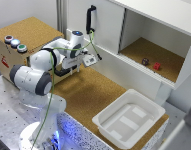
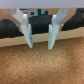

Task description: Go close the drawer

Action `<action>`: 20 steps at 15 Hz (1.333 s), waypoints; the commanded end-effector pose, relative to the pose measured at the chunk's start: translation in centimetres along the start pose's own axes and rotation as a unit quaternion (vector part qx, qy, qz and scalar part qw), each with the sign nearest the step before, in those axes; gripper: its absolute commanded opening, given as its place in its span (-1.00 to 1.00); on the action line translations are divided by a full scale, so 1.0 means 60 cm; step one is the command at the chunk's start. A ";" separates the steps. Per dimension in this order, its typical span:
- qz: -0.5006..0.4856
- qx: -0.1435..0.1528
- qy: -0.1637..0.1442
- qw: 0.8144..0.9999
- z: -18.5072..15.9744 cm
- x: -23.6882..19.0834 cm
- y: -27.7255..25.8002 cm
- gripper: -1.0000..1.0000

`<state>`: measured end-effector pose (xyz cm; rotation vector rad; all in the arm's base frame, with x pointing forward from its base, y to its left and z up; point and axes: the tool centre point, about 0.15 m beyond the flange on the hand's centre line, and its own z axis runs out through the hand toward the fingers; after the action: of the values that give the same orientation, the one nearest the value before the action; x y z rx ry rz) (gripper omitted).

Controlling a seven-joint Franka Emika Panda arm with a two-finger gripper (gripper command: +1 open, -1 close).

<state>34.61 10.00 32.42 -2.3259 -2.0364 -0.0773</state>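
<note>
The drawer (image 2: 75,11) shows in my wrist view, as a blurred light-brown strip with its black bar handle (image 2: 41,30) running level behind my fingers (image 2: 27,35). I cannot tell how far out it stands. In the exterior view it lies at about 9 o'clock from the picture's centre, partly hidden behind my own arm, at the front of the wooden box (image 1: 30,27). My gripper (image 2: 40,46) hangs over the cork tabletop (image 1: 90,95) with its fingers spread apart and nothing between them, pointed almost straight down and not touching that handle. On the box sit a red button (image 1: 8,38), a pale one (image 1: 15,43) and a green one (image 1: 21,48). At 12 o'clock is a white cabinet door (image 1: 107,22) with an upright black handle (image 1: 90,20). At 2 o'clock an open shelf (image 1: 165,62) holds a small dark piece (image 1: 145,61) and a red one (image 1: 157,65), both too small to name. A white tub (image 1: 127,117) rests at 5 o'clock, well apart from me.
</note>
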 end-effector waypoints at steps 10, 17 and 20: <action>-0.011 0.075 0.013 0.997 -0.019 0.220 -0.023 -1.00; -0.028 0.075 0.023 0.997 -0.021 0.327 -0.036 -1.00; -0.021 0.069 0.017 0.997 -0.034 0.333 -0.039 -1.00</action>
<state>33.56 26.48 34.91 -2.1746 -2.0202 -0.0936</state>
